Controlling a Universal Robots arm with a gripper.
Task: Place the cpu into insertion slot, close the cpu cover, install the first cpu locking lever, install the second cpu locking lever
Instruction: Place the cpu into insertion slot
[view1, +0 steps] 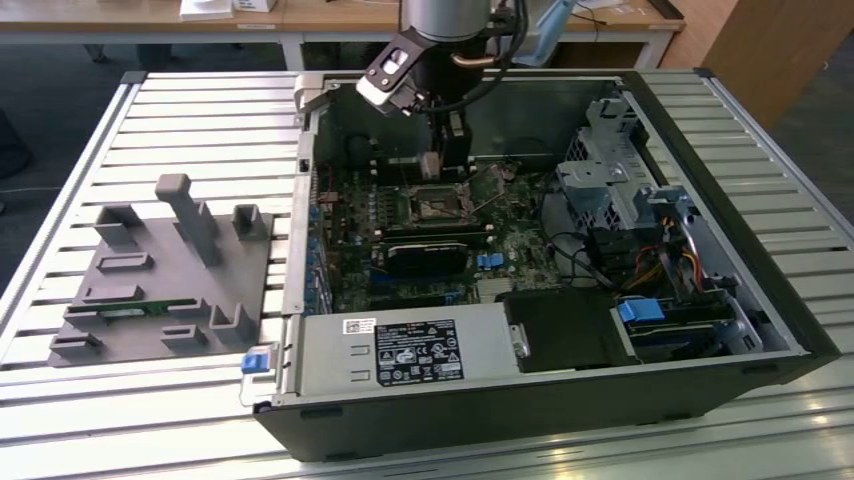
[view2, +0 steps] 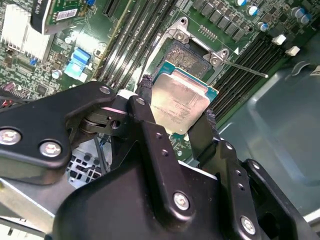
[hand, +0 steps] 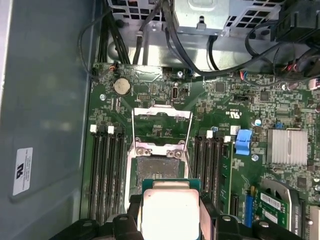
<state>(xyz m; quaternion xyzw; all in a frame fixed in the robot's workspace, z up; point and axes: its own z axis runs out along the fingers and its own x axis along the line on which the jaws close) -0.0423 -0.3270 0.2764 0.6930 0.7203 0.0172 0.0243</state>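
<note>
My gripper (view1: 442, 165) hangs inside the open computer case, shut on the cpu (view2: 180, 102), a flat square chip with a dull grey metal top. Black fingers (view2: 146, 107) clamp two opposite edges of the chip in both wrist views. The cpu (hand: 170, 212) hovers just short of the open insertion slot (hand: 159, 167), close above it and not seated. The cpu cover (hand: 162, 114), a thin silvery frame, is folded open past the slot's far side. A thin metal locking lever (view2: 245, 69) sticks out beside the slot (view2: 187, 57).
Memory slots (hand: 106, 170) flank the socket on both sides. A finned heatsink (hand: 286, 146), a blue connector (hand: 243, 141) and black cables (hand: 150, 30) lie nearby. A grey fixture block (view1: 160, 270) stands outside the case at the exterior view's left, with the power supply (view1: 400, 350) at the front.
</note>
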